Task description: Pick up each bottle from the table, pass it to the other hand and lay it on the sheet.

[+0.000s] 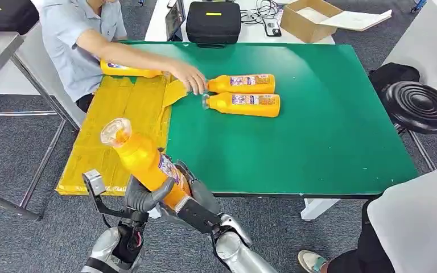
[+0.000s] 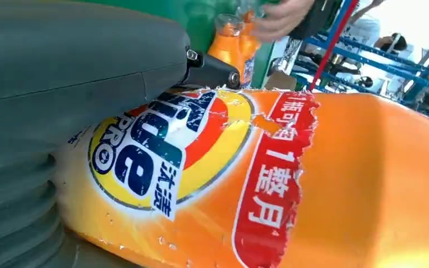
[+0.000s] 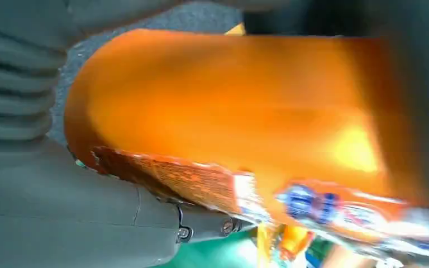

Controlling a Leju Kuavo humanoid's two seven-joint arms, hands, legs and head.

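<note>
**Bottle gripped by the left hand off the near corner of the green table**

A green table (image 1: 330, 142) stands on grey carpet, with a yellow sheet (image 1: 119, 136) draped over its left end and hanging past the edge; the wide right half of the green top lies open. Off the near left corner, above the carpet, the orange bottle (image 1: 148, 162) tilts with its clear cap up and to the left; the left hand (image 1: 145, 196) wraps its lower body with fingers closed round it, and the right hand (image 1: 196, 199) stands open by its base on the other side. On the table two more bottles (image 1: 244, 94) lie side by side, caps toward the sheet; a person's hand (image 1: 188, 77) rests at their caps, and another bottle (image 1: 128, 69) lies at the sheet's far edge beside the person's arm. A black stool (image 1: 420, 105) stands by the right edge; a black case (image 1: 213, 23) and a cardboard box (image 1: 310, 20) sit beyond the far edge.
</note>
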